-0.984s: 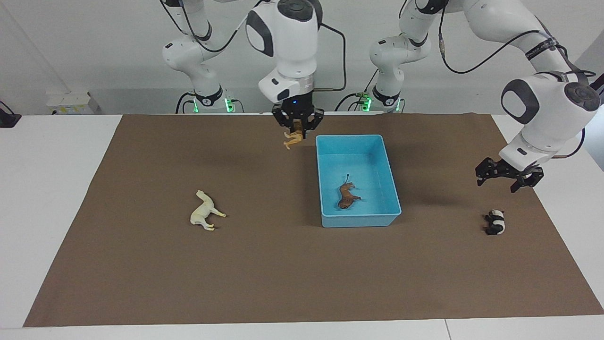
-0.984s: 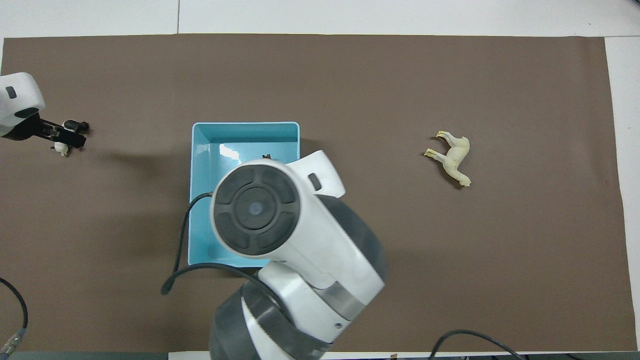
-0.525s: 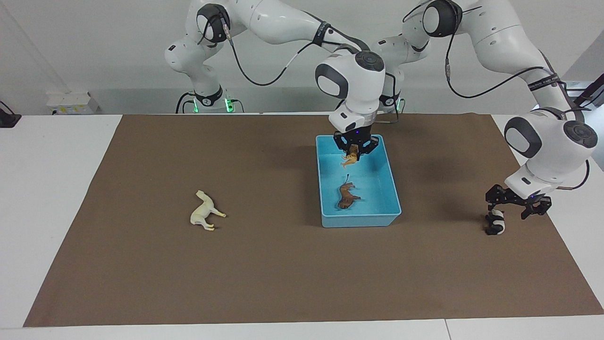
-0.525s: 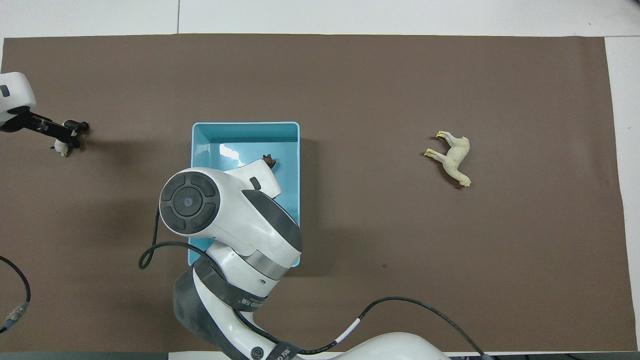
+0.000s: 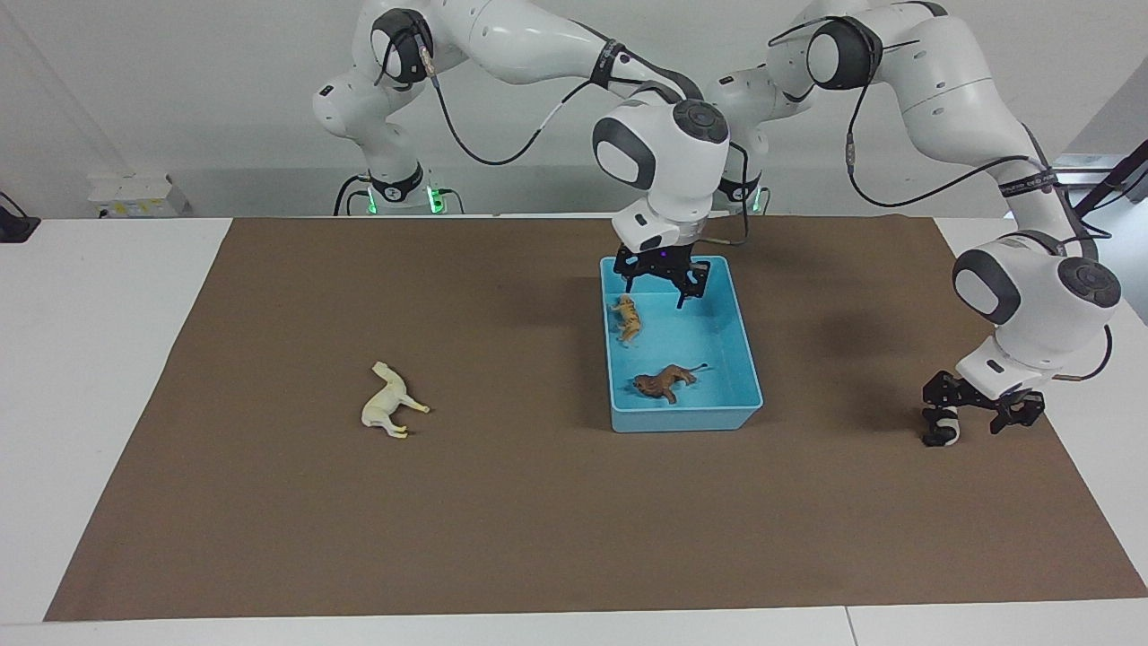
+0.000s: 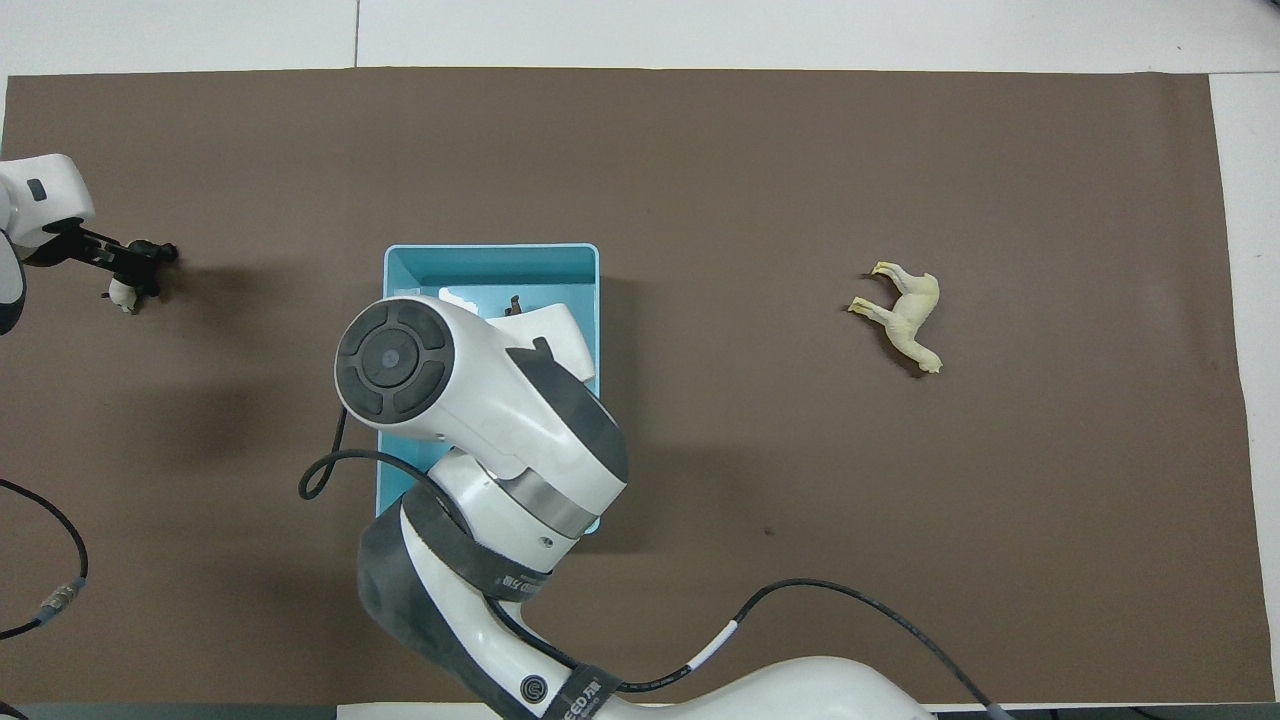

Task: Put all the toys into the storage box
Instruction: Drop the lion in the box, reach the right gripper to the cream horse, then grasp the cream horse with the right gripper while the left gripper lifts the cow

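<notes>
The light blue storage box (image 5: 686, 419) sits mid-mat; its rim also shows in the overhead view (image 6: 490, 250). The orange tiger (image 5: 627, 318) and the brown lion (image 5: 665, 381) lie inside it. My right gripper (image 5: 659, 280) hangs open and empty over the box's end nearer the robots; in the overhead view its own arm hides it. The cream llama (image 5: 390, 411) lies on the mat toward the right arm's end (image 6: 905, 315). The panda (image 5: 940, 427) lies toward the left arm's end (image 6: 123, 293). My left gripper (image 5: 976, 420) is open, low at the panda (image 6: 135, 268).
A brown mat (image 5: 538, 520) covers the white table (image 5: 99, 359). The right arm's wrist and cable (image 6: 470, 400) hide most of the box from above, where only a bit of the lion (image 6: 514, 303) shows.
My right gripper moved over the box, opened and let the tiger fall inside. The lion turned within the box. My left gripper came down to the panda.
</notes>
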{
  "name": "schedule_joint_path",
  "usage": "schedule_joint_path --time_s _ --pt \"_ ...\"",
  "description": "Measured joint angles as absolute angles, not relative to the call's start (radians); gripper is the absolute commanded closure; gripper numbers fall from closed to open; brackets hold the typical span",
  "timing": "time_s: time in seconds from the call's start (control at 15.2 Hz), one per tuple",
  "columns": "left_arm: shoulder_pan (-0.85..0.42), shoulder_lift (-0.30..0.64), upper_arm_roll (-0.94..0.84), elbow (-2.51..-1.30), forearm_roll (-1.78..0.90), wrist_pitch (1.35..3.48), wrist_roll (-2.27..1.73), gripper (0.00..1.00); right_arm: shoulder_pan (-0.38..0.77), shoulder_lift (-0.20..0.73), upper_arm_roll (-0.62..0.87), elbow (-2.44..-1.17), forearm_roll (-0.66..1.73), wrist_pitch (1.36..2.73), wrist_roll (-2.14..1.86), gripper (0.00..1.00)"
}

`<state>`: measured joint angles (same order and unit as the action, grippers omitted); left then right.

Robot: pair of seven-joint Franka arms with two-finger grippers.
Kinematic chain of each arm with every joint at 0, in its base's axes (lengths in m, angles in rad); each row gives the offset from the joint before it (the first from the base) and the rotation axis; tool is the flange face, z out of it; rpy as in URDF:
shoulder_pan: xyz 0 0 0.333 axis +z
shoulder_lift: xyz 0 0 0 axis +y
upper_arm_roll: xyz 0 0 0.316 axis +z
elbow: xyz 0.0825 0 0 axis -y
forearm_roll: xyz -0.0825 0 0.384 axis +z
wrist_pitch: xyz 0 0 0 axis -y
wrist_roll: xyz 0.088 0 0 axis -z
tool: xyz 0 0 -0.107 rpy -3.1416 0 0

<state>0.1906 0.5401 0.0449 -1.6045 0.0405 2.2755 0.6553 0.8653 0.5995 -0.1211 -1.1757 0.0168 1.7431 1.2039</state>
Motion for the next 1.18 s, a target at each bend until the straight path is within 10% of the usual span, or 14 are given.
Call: schedule_joint_path --time_s 0.33,0.85,1.18 --pt "0.178 0.570 0.040 -1.605 0.038 2.304 0.592 0.00 0.641 0.545 -0.157 -1.180 0.015 1.644 1.038 0.00" --pt "0.173 0.576 0.040 -1.604 0.034 2.308 0.564 0.99 0.267 0.485 -0.159 -1.432 0.017 1.702 0.684 0.00" --pt "0.168 0.575 0.040 -1.602 0.034 2.309 0.506 1.00 0.247 0.382 -0.149 -1.725 0.021 1.968 0.638 0.00"
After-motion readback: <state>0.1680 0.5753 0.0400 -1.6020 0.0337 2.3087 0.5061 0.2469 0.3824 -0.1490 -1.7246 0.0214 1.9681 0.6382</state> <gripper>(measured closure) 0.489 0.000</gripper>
